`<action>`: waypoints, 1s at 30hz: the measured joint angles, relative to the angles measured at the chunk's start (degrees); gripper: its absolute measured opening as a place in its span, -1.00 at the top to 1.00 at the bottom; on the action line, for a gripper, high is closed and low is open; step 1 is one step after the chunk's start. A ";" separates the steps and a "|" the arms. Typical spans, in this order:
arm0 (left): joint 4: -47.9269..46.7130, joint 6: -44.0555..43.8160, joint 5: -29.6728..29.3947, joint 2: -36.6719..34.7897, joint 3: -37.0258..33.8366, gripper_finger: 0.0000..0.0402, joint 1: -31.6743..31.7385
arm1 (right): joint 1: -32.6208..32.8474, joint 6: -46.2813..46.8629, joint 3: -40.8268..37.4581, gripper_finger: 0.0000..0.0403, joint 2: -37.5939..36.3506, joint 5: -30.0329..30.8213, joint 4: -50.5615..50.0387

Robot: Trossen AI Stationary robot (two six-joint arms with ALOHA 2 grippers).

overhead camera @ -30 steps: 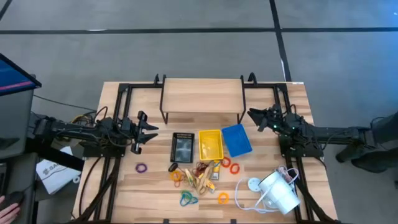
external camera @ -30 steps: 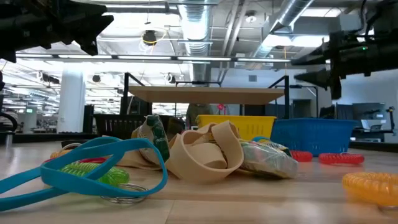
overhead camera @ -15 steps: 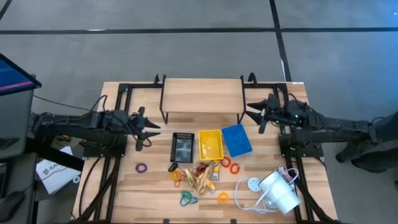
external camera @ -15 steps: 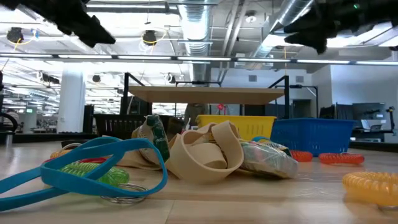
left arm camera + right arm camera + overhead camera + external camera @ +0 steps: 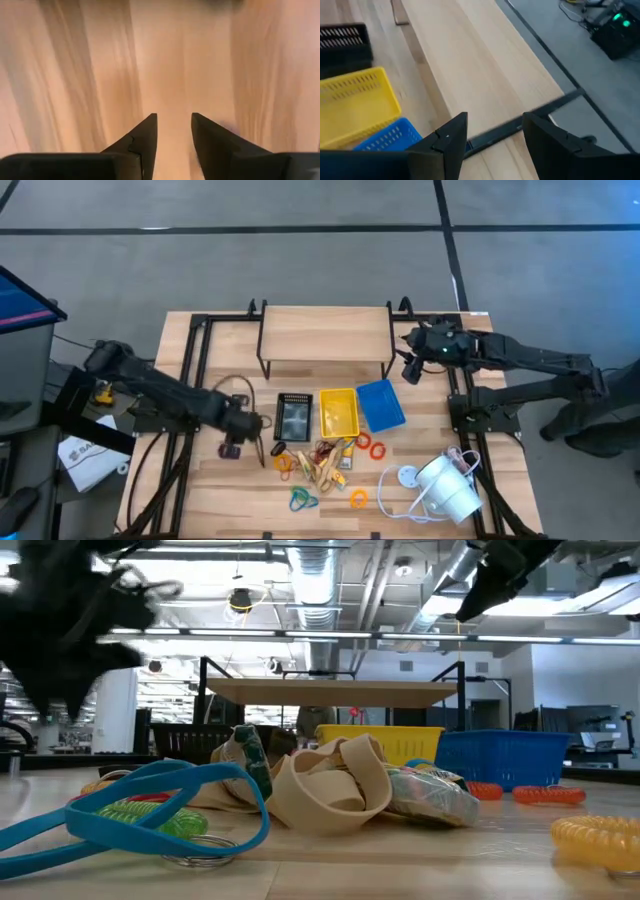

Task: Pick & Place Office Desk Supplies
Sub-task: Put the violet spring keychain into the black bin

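Trouble, as we judge it, lies at the left gripper [image 5: 232, 448], low over the counter [image 5: 180, 500] where a purple band showed beside the black mesh tray [image 5: 293, 418]. Its jaws stand apart with nothing between them; closing slightly off would pinch bare wood or flick the thin loop away. The supplies [image 5: 320, 463] lie heaped near the yellow tray [image 5: 338, 411] and blue tray [image 5: 380, 404]. The right gripper [image 5: 411, 366] hangs by the wooden shelf [image 5: 325, 333], jaws apart, empty. Only our high view places both arms; the left wrist view shows just blurred wood and a faint purple blur of the band.
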 joint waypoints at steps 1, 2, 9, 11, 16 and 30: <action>-4.63 -2.67 0.61 1.29 0.27 0.43 -1.13 | 0.10 0.57 -0.06 0.07 -0.04 0.16 -0.16; -7.72 -5.69 0.99 2.22 0.19 0.43 -2.28 | 0.28 1.18 -0.26 0.07 -0.12 0.42 -0.80; -3.89 -15.81 0.70 -2.39 -1.13 0.43 -8.67 | 0.40 3.14 -1.58 0.07 -0.13 1.84 -1.45; -1.53 -17.50 0.49 -3.39 -1.15 0.43 -8.85 | 0.40 3.87 -2.04 0.07 0.04 1.81 -2.94; 1.36 -18.56 0.48 -3.87 -3.09 0.43 -8.98 | 0.55 5.54 -2.14 0.07 0.37 1.66 -3.68; 12.67 -21.72 8.52 -3.63 -14.70 0.43 -9.03 | 3.33 7.10 -2.13 0.07 0.33 3.24 -3.59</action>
